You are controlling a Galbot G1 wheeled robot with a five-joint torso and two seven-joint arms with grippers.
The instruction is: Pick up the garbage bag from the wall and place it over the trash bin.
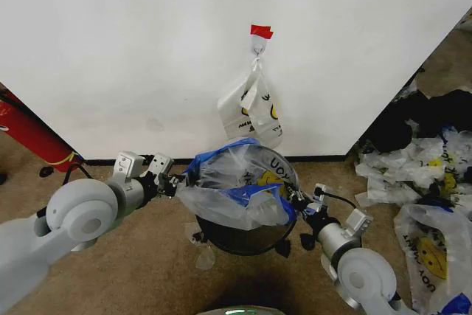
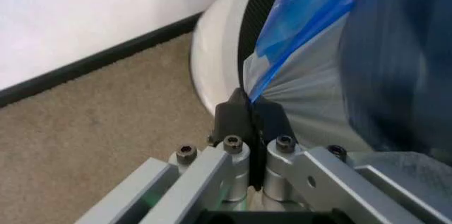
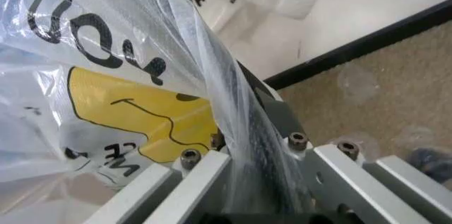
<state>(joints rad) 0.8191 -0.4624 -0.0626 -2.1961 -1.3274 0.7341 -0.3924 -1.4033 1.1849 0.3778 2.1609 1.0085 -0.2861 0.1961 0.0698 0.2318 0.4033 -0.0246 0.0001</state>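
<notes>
Two tools, left tool [image 1: 174,181] and right tool [image 1: 301,203], clamp the garbage bag [image 1: 236,186] over the trash bin [image 1: 247,235].

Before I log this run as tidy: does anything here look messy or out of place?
Yes. Loose plastic bags lie heaped on the carpet right of the trash bin, against the wall. The garbage bag sits bunched, unevenly stretched over the bin.

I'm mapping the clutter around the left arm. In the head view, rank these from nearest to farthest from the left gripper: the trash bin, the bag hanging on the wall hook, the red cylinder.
From the left gripper:
1. trash bin, right beside it.
2. bag on the hook, up on the wall.
3. red cylinder, far left.
</notes>
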